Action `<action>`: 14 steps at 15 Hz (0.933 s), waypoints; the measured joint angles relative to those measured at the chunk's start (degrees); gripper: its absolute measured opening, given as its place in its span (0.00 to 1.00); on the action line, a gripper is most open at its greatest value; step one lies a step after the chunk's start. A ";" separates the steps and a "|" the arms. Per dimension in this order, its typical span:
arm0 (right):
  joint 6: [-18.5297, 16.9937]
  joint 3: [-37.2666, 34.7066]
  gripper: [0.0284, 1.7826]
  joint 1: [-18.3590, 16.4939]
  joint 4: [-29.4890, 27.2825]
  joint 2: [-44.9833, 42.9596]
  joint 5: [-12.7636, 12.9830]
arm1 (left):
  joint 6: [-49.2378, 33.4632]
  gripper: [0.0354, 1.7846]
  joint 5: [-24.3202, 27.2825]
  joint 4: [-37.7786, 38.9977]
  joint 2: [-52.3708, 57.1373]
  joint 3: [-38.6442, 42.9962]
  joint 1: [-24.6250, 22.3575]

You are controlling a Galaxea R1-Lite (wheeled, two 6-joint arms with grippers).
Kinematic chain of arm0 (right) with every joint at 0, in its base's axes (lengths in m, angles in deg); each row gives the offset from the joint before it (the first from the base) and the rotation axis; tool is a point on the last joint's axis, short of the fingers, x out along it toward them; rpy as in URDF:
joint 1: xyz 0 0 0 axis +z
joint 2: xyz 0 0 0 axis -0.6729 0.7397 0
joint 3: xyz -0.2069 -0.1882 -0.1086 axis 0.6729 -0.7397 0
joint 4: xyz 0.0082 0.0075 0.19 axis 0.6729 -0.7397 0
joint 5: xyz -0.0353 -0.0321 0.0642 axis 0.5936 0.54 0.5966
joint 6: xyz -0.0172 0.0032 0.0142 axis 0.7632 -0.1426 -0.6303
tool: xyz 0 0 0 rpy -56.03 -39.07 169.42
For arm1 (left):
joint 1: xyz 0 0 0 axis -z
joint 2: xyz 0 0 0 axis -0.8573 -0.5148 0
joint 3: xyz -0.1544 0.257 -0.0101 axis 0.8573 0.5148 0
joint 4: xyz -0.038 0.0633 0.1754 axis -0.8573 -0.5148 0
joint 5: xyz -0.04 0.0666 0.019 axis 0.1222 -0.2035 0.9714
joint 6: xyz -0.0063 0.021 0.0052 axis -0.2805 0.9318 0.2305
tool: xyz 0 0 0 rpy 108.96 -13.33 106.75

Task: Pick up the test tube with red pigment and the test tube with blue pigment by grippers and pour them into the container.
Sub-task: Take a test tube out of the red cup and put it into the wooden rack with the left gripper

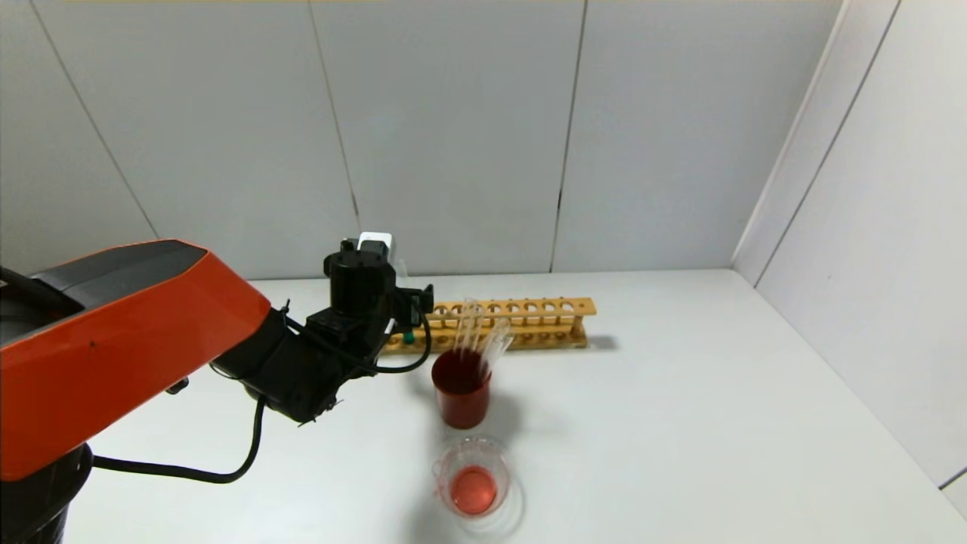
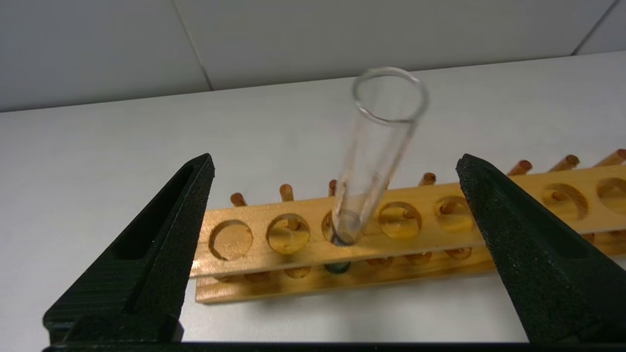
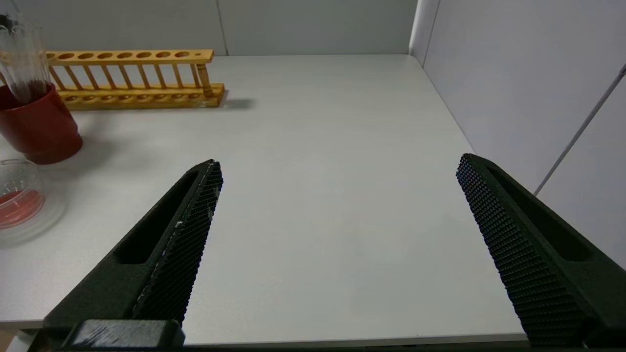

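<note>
One blue-pigment tube [image 2: 364, 171], between open left claw [image 2: 335, 166]

The white table [image 1: 680, 423] carries a wooden rack [image 1: 529, 323], red cup [image 1: 461, 404] and container [image 1: 474, 477].

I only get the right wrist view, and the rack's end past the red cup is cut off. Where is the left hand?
Observer: The left hand is at the left end of the wooden rack, facing it.
Operator: Any coloured tube there?
Observer: Yes. The test tube with blue pigment stands in the third hole from that end, leaning slightly.
Operator: Is it gripped?
Observer: No. The hand's fingers are wide open on either side of it and do not touch it.
</note>
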 joint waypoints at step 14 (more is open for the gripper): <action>0.01 0.00 0.98 0.00 -0.02 0.00 0.00 | -0.23 0.98 3.86 -2.54 -1.26 -2.38 0.16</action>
